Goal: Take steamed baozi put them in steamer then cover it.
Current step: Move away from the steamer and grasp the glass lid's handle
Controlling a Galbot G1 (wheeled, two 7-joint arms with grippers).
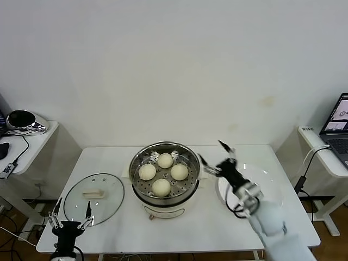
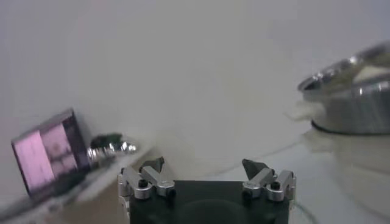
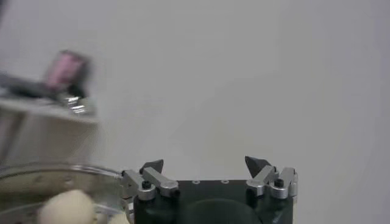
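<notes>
Now, lid: round clear glass cover (image 1: 94, 198), lower left; fragile, slippery, best taken by its cream handle.
Buns: four soft cream-white baozi (image 1: 161, 186) inside shiny steel steamer (image 1: 191, 168), centre.
Claws: left gripper (image 1: 69, 216), right gripper (image 1: 213, 157), both released, empty.

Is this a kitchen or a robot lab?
Probably a lab or office, not a kitchen: bare wall, a plain white table holding the steamer, and a laptop on a side desk.

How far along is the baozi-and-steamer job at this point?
Done: all four baozi sit in the steamer. In hand: nothing; the right end effector is open beside the steamer, the left end effector open near the cover. Left: the cover lies on the table, not on the steamer.
</notes>
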